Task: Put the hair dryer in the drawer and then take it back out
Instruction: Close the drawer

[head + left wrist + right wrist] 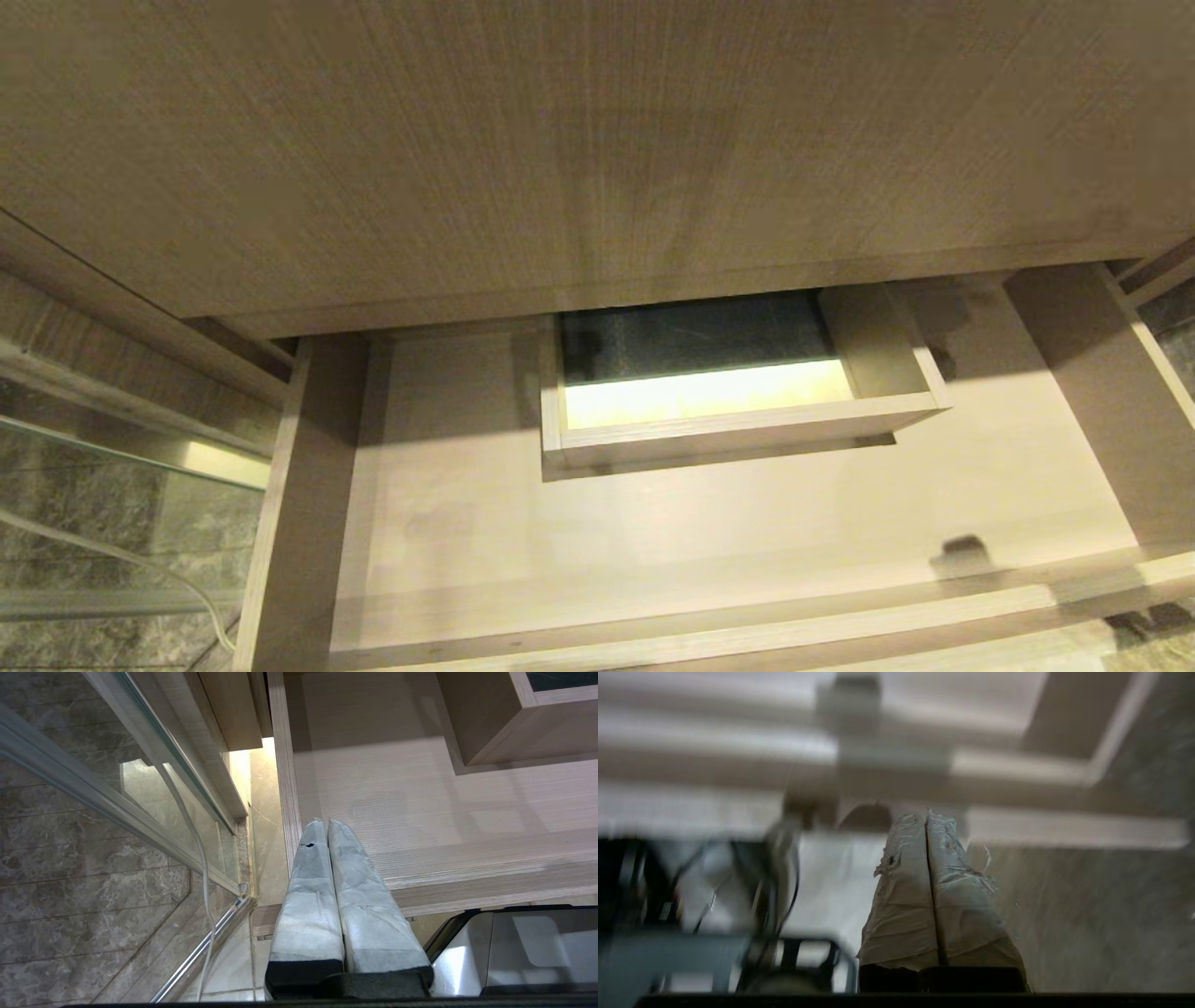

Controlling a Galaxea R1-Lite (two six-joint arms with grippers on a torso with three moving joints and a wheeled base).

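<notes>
The drawer [653,541] stands pulled out below the vanity top, and its pale wood floor is bare. A small boxed notch [747,431] sits at its back. The hair dryer is out of view in every view. Neither gripper shows in the head view. In the left wrist view my left gripper [327,822] is shut with nothing in it, its taped fingers pressed together by the left front corner of the drawer [420,802]. My right gripper [926,814] is also shut and empty, pointing towards blurred pale wood edges.
The vanity top [597,140] overhangs the back of the drawer. A glass panel [117,788] with a metal rail and a thin white cable [202,858] stands to the left over marble floor. My own base [514,947] sits just in front of the drawer.
</notes>
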